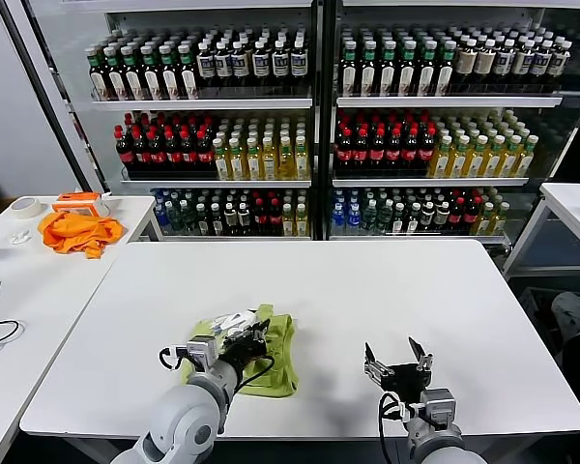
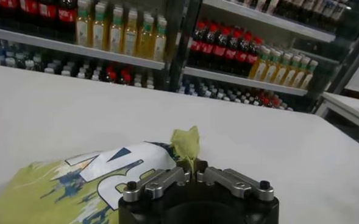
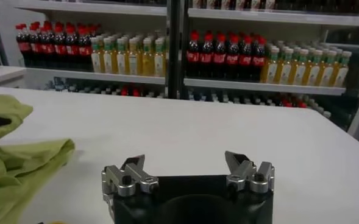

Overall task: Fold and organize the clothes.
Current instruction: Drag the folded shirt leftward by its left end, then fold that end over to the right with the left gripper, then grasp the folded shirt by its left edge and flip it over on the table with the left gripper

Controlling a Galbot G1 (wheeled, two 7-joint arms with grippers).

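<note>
The lime-green T-shirt [image 1: 267, 357] lies bunched near the white table's front edge, left of centre, its white and dark print showing on top [image 2: 106, 167]. My left gripper [image 1: 254, 340] rests over the shirt and is shut on a pinched fold of green fabric [image 2: 186, 145] that sticks up between its fingers. Part of the shirt [image 3: 17, 164] also shows in the right wrist view. My right gripper [image 1: 397, 356] hovers over bare table to the right of the shirt, open, with nothing between its fingers [image 3: 240, 163].
The white table [image 1: 367, 290] stretches far and right of the shirt. An orange cloth [image 1: 77, 232], a tape roll [image 1: 23, 206] and a cable lie on a side table at left. Glass-fronted drink shelves [image 1: 309, 126] stand behind; another table corner [image 1: 575, 203] is at right.
</note>
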